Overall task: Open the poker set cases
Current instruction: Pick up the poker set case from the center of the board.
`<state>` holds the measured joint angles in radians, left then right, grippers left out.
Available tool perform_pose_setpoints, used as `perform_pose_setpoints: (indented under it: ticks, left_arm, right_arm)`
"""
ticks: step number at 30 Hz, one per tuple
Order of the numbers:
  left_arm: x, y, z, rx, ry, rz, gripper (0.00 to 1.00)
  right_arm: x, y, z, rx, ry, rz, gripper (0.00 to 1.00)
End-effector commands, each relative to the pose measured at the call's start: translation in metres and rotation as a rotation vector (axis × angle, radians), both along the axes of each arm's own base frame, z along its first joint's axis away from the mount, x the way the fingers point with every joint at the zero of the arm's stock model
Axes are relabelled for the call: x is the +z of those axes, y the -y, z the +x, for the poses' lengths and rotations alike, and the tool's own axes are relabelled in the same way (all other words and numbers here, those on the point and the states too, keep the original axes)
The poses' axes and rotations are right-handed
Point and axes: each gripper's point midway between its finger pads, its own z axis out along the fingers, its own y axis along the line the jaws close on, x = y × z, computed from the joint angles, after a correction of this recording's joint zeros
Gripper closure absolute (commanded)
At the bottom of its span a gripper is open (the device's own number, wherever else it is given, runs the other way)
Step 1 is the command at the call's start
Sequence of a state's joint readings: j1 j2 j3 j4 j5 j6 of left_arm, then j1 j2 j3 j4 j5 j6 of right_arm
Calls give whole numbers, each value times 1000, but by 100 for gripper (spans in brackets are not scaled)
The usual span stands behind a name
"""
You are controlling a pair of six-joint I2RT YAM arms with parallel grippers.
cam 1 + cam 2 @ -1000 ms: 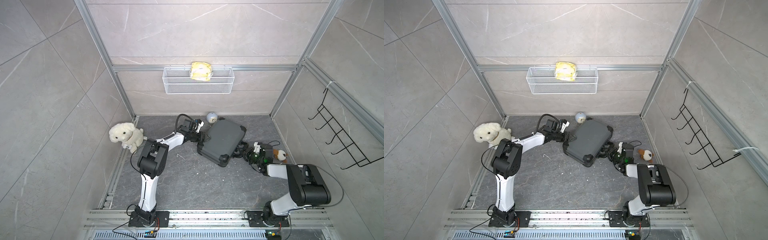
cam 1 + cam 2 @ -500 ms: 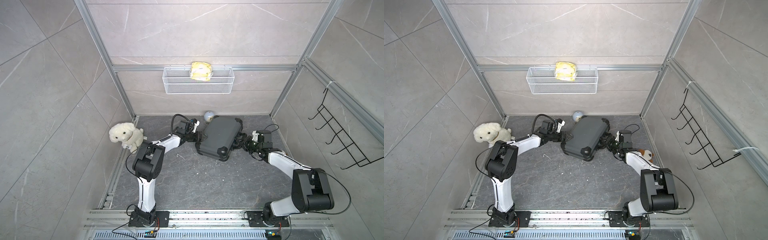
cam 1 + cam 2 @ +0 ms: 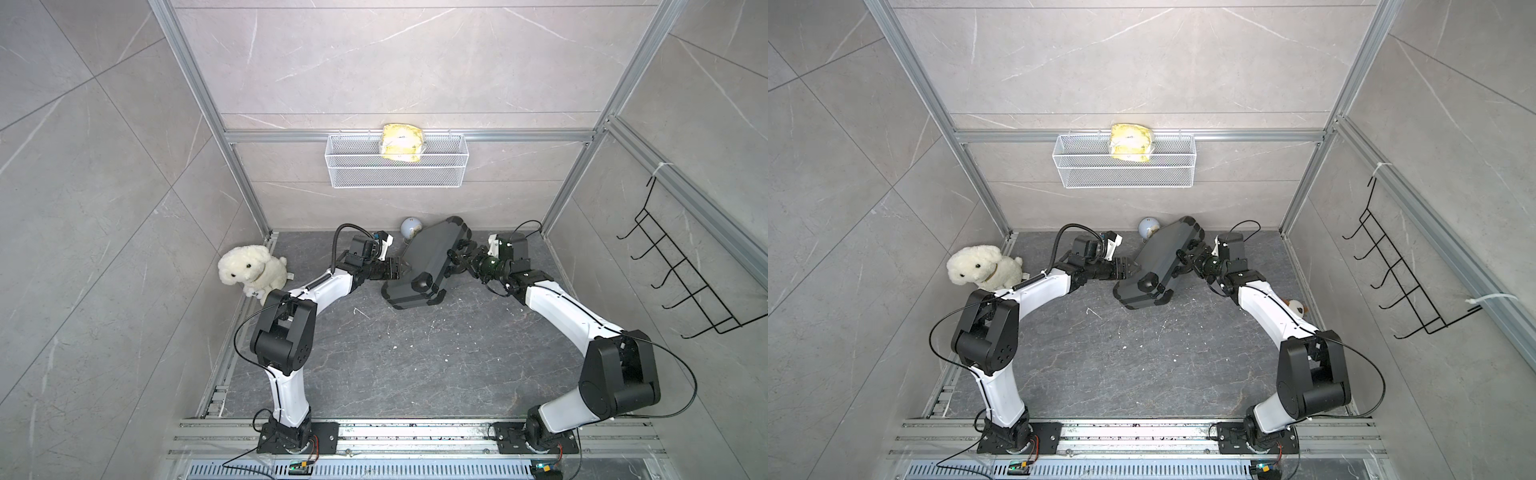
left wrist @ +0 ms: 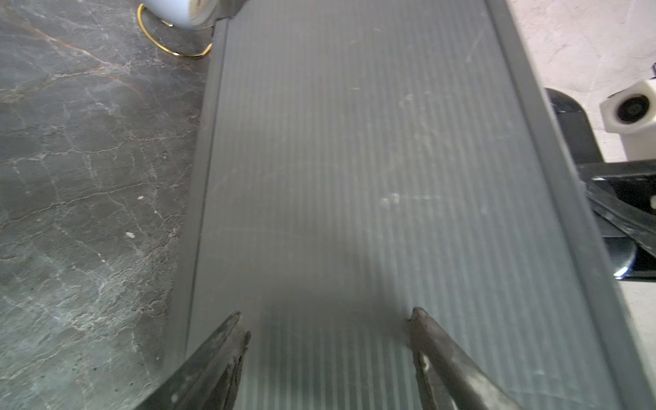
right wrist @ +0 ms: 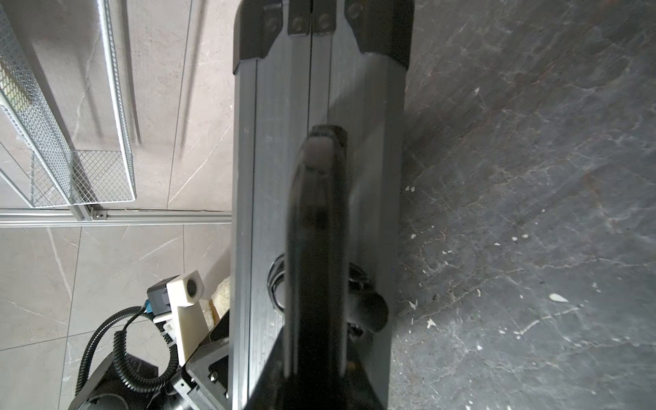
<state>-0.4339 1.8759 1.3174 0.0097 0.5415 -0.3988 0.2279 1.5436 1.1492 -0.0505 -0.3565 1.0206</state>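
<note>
Stood poker set case tilted on edge near back wall, not yet opened. Clamped right gripper on its handle; set left gripper against its face, jaws apart. Seemed repositioning; next needed standing it fully upright

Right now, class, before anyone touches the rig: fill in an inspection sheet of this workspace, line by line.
Surface: dark stone-look floor, white flecks scattered.
Job's things: case shut, tipped up on edge.
Clutter: plush dog, ball on gold ring, small toy beside right arm.
Grippers: left gripper open, tips against case's ribbed face; right gripper closed on handle.
Cables: black cable loops at left wrist; more along both arms.
Surroundings: wire basket holding yellow packet; hook rack on side wall.
</note>
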Motion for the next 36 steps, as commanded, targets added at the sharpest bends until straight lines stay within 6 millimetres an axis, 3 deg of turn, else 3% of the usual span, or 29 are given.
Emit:
perform_pose_setpoints:
  ticks: [1,13,19,24,36]
  left_arm:
    - [-20,31,-71,-208,-179,-24,26]
    - [5,33,-95,-239,-186,-137,24]
    - [29,26,-109,-238,-147,-171,23]
    - [42,8,-118,-199,-101,-127,20]
    - [33,-62,-105,34,-100,-105,16]
  right_arm:
    - [146,-69,-9,270,517,65,100]
    - [186,-117,-26,355,570,60,100]
    - [202,-141,-40,401,590,62,100]
    - [193,-168,-44,450,566,46,100]
    - [166,-224,-64,539,529,34,100]
